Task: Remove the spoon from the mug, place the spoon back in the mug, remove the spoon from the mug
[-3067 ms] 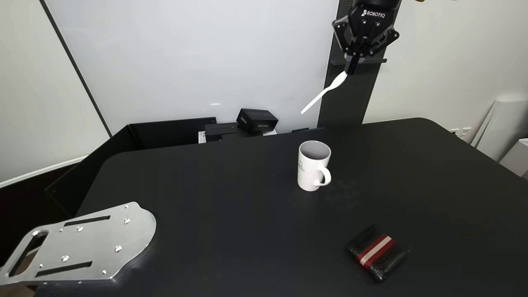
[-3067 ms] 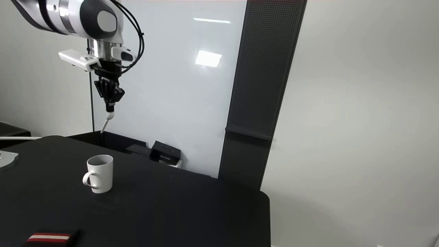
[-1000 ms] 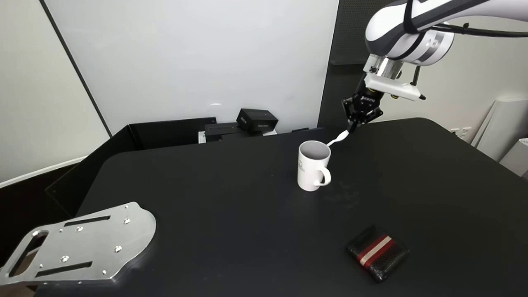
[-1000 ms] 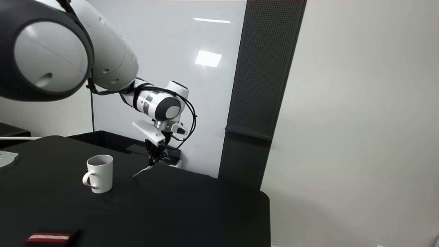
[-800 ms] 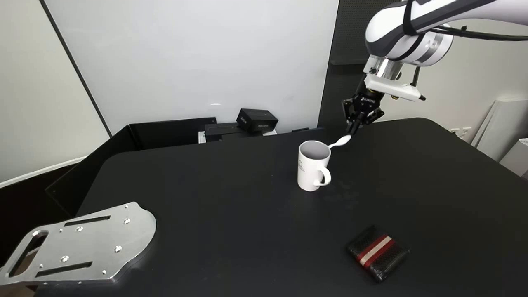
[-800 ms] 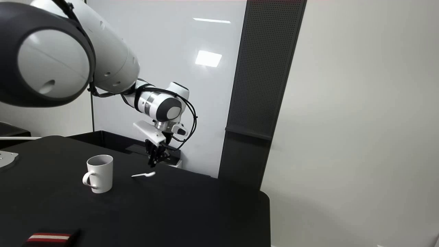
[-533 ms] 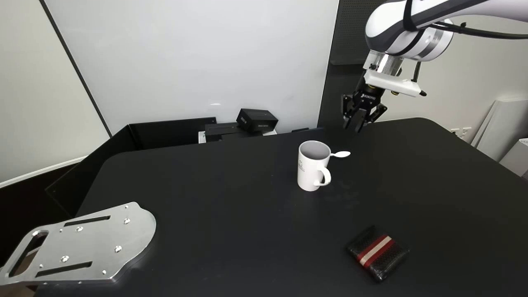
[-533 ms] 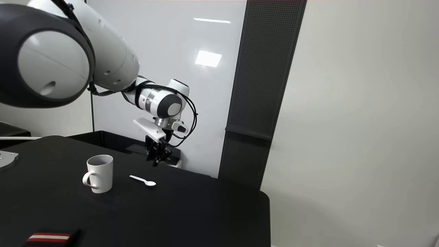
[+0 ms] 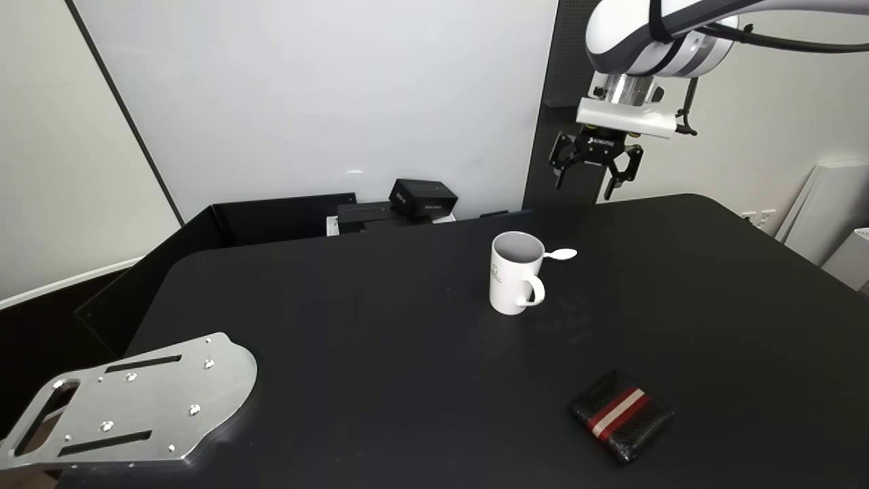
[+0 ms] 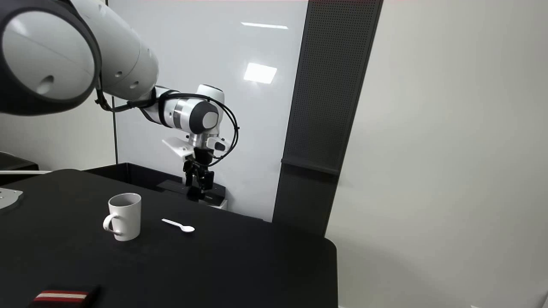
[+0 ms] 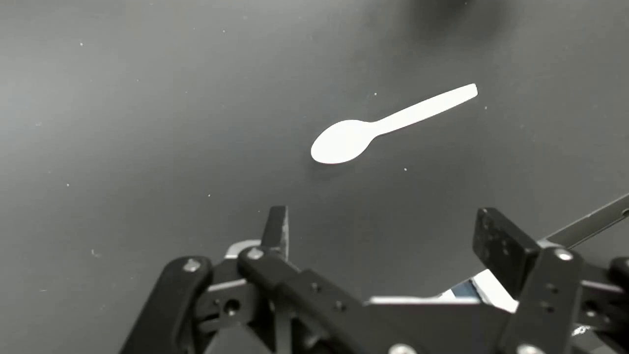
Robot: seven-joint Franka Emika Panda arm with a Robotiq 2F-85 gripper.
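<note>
Gripper (image 11: 383,210) spread wide, nothing held; white spoon (image 11: 385,126) flat on table (image 9: 380,353), outside mug (image 9: 510,288) and near it; looks light, stiff, smooth, maybe slippery, thin edges likely giving little purchase; best pinched across narrow neck; ROBOTIQ legible on gripper; print on mug, lettering on black box (image 9: 424,198) too small to read

A: How is my arm (image 10: 124,60) posed?
B: It slopes downward in an exterior view, toward the wrist (image 10: 199,140).
A: And my pincer (image 9: 584,190)?
B: Directed downward, its two fingers (image 11: 506,250) spread wide.
</note>
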